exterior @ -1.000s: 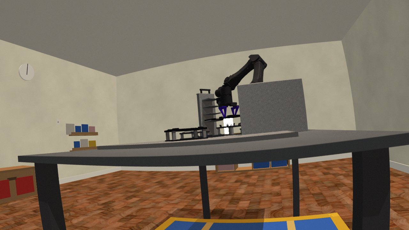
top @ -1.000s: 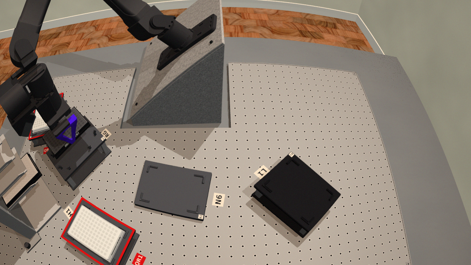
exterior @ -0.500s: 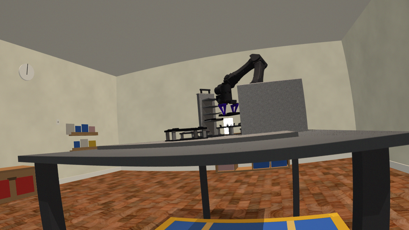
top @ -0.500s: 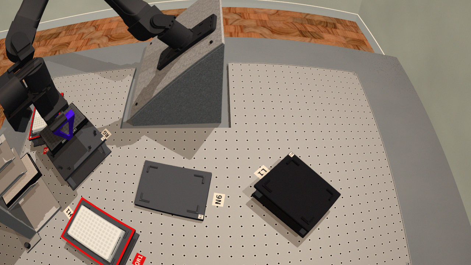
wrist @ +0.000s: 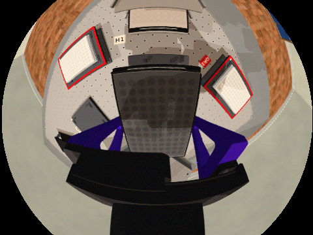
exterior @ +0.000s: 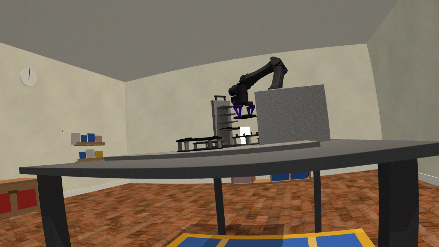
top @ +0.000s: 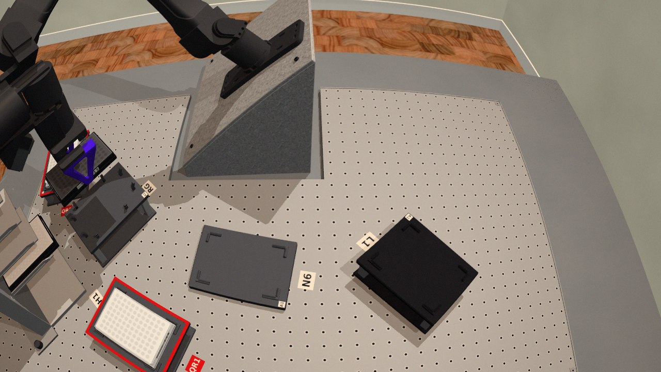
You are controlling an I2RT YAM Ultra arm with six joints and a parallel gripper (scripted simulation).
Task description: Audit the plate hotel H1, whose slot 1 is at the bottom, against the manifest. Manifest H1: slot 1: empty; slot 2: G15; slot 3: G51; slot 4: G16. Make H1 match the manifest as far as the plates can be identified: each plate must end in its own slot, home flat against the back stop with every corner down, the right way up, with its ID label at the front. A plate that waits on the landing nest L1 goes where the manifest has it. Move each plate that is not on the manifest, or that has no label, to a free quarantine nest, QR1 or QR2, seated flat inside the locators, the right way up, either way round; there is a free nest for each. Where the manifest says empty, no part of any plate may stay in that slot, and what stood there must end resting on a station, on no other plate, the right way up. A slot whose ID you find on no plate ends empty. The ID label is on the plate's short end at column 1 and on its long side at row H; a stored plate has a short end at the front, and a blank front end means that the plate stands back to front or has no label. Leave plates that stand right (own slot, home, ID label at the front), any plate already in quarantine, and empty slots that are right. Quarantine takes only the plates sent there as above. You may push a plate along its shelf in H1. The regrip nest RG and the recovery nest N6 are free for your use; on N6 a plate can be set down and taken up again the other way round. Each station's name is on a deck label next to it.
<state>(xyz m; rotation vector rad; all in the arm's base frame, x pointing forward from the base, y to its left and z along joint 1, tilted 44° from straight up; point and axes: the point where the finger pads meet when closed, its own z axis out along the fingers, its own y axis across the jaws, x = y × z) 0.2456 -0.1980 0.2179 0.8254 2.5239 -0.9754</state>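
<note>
My gripper is shut on a dark well plate, gripped across its long sides by the blue fingers. It holds the plate level in the air above the regrip nest RG. The plate hotel H1 stands just beyond, at the deck's left edge. A pale plate with a dark rim lies on one of its shelves. I read no plate ID labels from here.
Quarantine nest QR1 holds a white plate. QR2 holds another white plate, mostly hidden by the arm in the top view. Nests N6 and L1 hold nothing. A grey wedge block carries the arm.
</note>
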